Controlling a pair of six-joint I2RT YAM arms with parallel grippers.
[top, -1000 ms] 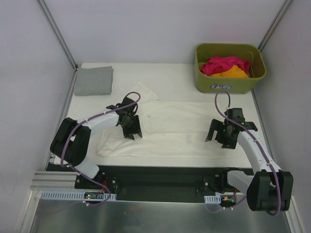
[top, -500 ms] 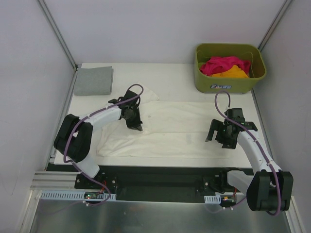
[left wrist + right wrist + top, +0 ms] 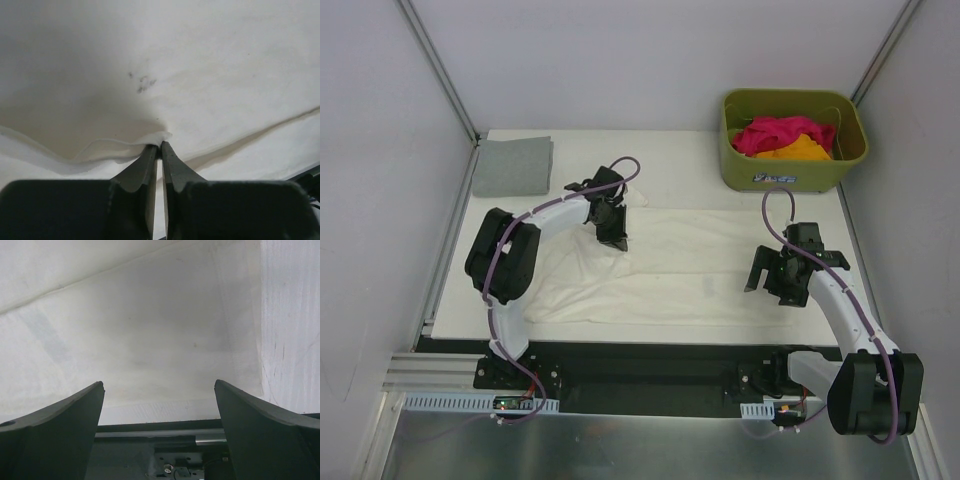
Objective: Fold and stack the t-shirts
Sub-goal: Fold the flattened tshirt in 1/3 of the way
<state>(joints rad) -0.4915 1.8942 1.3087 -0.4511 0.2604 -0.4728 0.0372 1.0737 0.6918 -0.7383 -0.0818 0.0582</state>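
L claw is clamped tight. Its fingers are pressed together w/ a small ridge of the cream-white tee nipped betw. the tips. Cloth puckers up toward the pinch, and in the wrist view one long crease runs off to the right.

The tee lies spread on the table, long axis running L–R. It reaches from left of and nearer than the L claw across to beneath the R claw. The pinch sits in the tee's far-left part, well in from its far edge. A flap, prob. a sleeve, pokes toward the far side just beside that claw. Can't tell which end is the neck.

R claw is spread wide over the tee's right end, nothing betw. its fingers, w/ smooth white cloth below. Can't tell whether the tips touch the cloth.

Grey tee, folded to a flat rectangle, lies well left of and beyond the L claw at the far-left corner, apart from the cream one.

Olive basket stands beyond the R claw at the far-right corner. The pink tee and orange tee are bunched inside it, the pink on the far side, the orange on the side nearer the claw.
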